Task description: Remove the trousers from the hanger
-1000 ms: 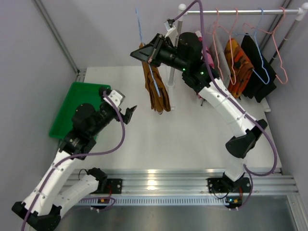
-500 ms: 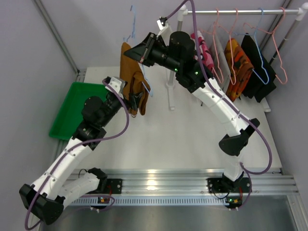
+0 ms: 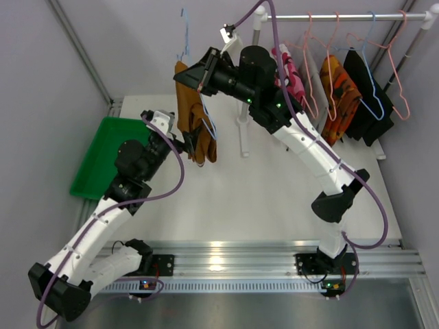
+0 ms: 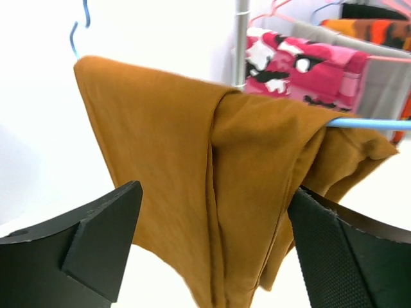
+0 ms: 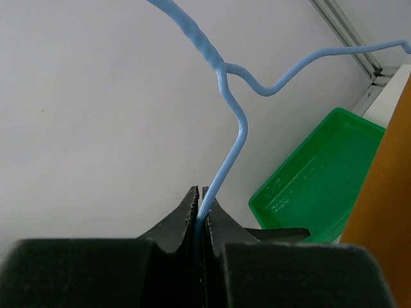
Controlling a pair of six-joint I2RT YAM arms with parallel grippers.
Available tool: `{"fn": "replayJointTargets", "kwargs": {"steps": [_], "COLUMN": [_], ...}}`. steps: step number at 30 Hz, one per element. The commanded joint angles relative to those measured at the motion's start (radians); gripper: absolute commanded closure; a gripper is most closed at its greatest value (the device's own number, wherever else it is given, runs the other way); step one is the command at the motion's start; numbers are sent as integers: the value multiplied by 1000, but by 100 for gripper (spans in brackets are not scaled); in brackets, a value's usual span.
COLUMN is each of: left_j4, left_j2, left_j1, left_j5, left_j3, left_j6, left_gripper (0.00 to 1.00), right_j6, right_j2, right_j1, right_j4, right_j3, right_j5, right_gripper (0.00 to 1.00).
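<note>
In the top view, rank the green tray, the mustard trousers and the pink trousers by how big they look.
1. green tray, though partly covered
2. mustard trousers, lifted nearer the camera, so a close second
3. pink trousers, mostly hidden

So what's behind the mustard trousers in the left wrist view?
Behind the mustard trousers: the rack pole, pink floral trousers, an orange garment further back. The cloth hides most of the blue hanger.

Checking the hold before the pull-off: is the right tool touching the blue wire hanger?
Touching. The right wrist view shows the right tool with its jaws shut on the blue wire hanger, the wire pinched between them with no gap.
</note>
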Motion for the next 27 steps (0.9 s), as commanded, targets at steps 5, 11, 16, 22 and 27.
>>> {"fn": "replayJointTargets", "kwargs": {"steps": [5,11,16,22,27], "left_j4": [23,52,88,104,57], "left_j2": [-37,29,72,93,41], "left_j1": [6,6,6,12,96], "left_j5": [83,49,64,-54,158], "left_j3": [-2,29,59,56,35], "left_j6": [21,27,9,44,62], "left_gripper": [1,1,1,22,23], "right_j6": [-50,-41,-33,-42,-70], "right_j2": [-71,-80,-86,-100,-112], "right_j1": [15,16,16,16,15], "right_j4": [217,217,215,206,206], "right_j3": [83,78,64,55,38], "right_j5": [-17,-31,-33,-40,-48], "right_gripper": [100,100,100,100,100]}}
